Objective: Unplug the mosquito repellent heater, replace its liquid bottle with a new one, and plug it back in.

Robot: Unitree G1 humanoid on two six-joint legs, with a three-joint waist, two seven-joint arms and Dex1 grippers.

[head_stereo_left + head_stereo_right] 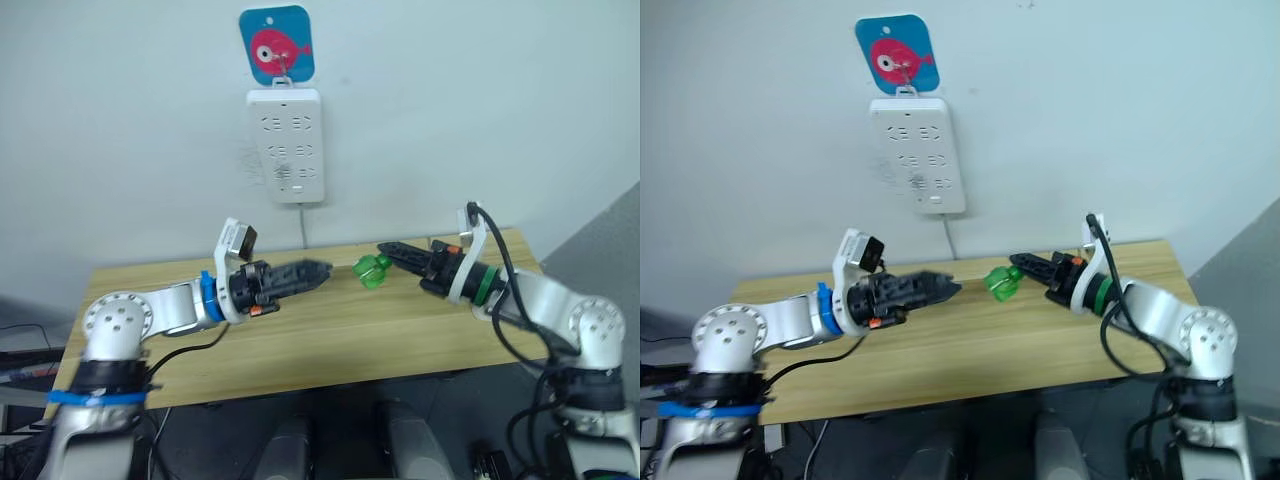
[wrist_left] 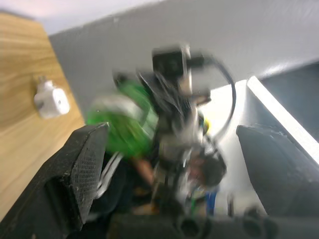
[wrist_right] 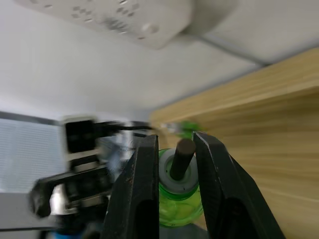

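The right gripper (image 1: 385, 252) was held above the wooden table (image 1: 330, 345), its fingers (image 3: 142, 199) pinching a green liquid bottle (image 1: 372, 270) at the neck, with the dark wick protruding between them. The left gripper (image 1: 318, 270) pointed toward the bottle from just beside it, fingers (image 2: 75, 174) spread apart and empty. The mosquito repellent heater (image 2: 51, 99) lay on the table near the far edge. A white socket strip (image 1: 286, 145) hung on the wall beneath a blue fish hook (image 1: 277, 44).
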